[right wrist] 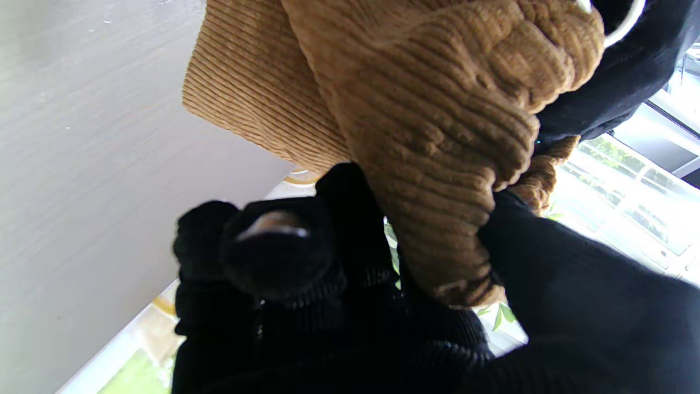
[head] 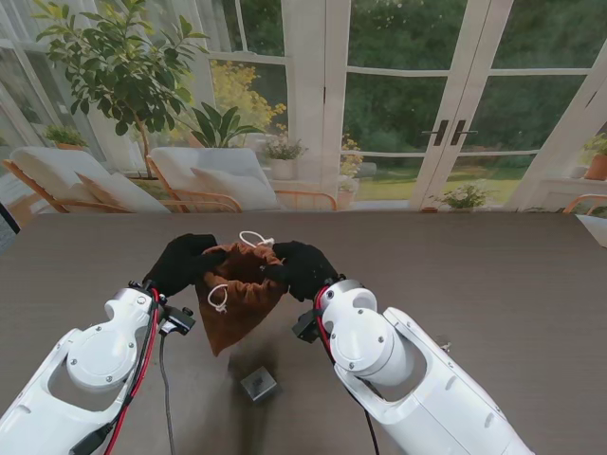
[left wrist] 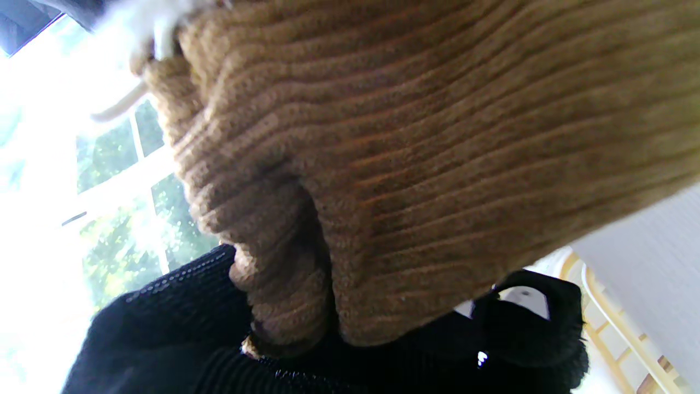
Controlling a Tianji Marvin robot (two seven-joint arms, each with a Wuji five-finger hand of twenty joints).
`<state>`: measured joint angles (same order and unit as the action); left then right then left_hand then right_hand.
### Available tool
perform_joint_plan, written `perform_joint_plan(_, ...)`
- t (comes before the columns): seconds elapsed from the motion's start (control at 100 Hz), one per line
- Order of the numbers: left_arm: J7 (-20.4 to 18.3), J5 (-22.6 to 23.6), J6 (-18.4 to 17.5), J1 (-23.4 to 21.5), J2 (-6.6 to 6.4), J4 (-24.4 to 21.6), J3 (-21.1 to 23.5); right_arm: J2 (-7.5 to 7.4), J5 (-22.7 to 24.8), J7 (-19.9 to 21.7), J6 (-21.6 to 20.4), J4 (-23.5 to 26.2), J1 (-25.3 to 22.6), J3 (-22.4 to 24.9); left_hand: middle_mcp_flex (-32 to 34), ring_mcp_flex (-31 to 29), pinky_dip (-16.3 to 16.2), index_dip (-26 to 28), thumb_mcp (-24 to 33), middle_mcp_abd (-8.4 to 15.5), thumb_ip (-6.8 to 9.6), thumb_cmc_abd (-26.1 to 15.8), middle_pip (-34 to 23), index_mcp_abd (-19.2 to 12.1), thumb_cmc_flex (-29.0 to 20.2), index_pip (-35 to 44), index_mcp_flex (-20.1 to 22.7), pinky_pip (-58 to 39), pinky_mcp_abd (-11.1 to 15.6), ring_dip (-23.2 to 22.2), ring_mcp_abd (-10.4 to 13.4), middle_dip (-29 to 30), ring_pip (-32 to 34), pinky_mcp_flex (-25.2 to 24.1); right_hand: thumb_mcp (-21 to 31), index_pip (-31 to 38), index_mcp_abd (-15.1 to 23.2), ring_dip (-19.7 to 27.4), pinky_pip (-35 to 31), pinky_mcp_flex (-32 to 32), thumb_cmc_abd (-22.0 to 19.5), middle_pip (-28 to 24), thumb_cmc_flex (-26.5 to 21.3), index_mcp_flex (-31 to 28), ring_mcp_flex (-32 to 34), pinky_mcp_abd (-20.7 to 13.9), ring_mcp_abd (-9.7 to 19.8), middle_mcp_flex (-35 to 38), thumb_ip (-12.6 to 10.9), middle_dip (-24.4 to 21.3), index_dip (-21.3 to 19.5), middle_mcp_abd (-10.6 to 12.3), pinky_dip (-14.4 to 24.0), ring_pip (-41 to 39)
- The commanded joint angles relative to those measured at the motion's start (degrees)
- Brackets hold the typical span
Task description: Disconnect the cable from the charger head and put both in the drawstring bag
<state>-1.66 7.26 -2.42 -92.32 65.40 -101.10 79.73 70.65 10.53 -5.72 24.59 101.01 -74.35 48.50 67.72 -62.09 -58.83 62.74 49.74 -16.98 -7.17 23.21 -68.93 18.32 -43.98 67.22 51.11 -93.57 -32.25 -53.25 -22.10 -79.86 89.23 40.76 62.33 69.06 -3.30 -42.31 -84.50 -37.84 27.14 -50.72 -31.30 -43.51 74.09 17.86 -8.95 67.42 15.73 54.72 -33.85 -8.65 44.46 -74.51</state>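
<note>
Legible text, labels, brands, numbers, signs: none found in any view. The brown ribbed corduroy drawstring bag (head: pixel 240 294) carries no tag or print on the fabric that shows. The small grey cube-shaped charger head (head: pixel 258 384), lying nearer to me than the bag, shows faint marks on its top face, too small to read.

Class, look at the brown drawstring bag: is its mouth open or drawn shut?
Open. The left hand and right hand grip opposite sides of the drawstring bag, spreading its rim, with the dark inside showing between them.
</note>
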Motion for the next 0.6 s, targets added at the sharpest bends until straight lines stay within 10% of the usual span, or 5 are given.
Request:
perform_joint_plan(0.0, -0.6, 0.3, -0.1, -0.3, 0.05, -0.7, 0.3, 0.17, -0.1, 0.6, -0.4, -0.2, -0.2, -0.3, 0.3, -1.9, 0.9, 2.2, 1.2, 3.1, 2.72, -1.8, -1.7, 1.7, -1.1, 5.3, 2.0, -3.8, 2.5, -0.3, 3.6, -1.5, 6.4, 1.0, -1.9, -1.1, 2.1, 1.1, 1.3, -2.0, -0.6, 1.5, 1.6, 3.0, 0.5, 1.1, -1.3, -3.1, -2.2, -1.3, 0.6, -1.6, 3.3, 2.1)
perform_joint_plan(0.11, -0.5, 0.9, 0.0, -0.6, 0.01, -1.1, 0.7, 0.06, 0.3, 0.8, -0.8, -0.5, -0.2, -0.4, 0.3, -1.9, 0.9, 2.2, 1.2, 3.1, 2.75, -1.7, -1.6, 1.7, -1.0, 5.3, 2.0, -3.8, 2.5, -0.3, 3.6, -1.6, 6.4, 1.0, -2.1, -5.8, 0.8, 1.7, 5.9, 2.3, -0.9, 5.6, 7.1, 8.5, -4.7, 1.4, -2.6, -8.1, -4.2, -4.5, 2.1, -1.8, 2.6, 9.0)
perform_joint_plan(0.22, -0.8, 1.7, 0.7, -1.0, -0.12, -1.7, 1.1, -0.17, 0.6, 1.4, -1.1, -0.6, 0.0, -0.4, 0.6, -2.2, 0.9, 2.0, 1.5, 3.2, 2.98, -1.4, -1.6, 1.6, -0.8, 5.1, 2.4, -4.0, 2.6, -0.2, 3.9, -1.6, 6.5, 1.4, -4.7, -15.8, -1.5, 2.4, 10.3, 6.8, -5.0, 10.5, 15.1, 14.0, -12.4, 1.7, -4.3, -15.4, -11.7, -9.0, -2.5, -1.8, 2.8, 19.5)
perform_joint_plan(0.59, -3.0, 4.6, 3.8, -1.8, -0.80, -3.2, 2.9, -1.04, 4.3, 2.3, -2.9, -2.2, 0.8, 0.1, 0.8, -2.6, 1.6, 1.8, 2.0, 3.5, 3.38, -1.3, -1.5, 1.3, -0.3, 5.1, 2.6, -4.3, 2.8, 0.2, 4.2, -1.6, 6.6, 2.0, -13.0, -24.7, 2.0, 9.3, 21.7, 14.7, -4.3, 18.6, 18.8, 21.0, -24.6, 2.8, -6.7, -26.9, -12.3, -15.8, 1.3, -1.7, 0.8, 38.6)
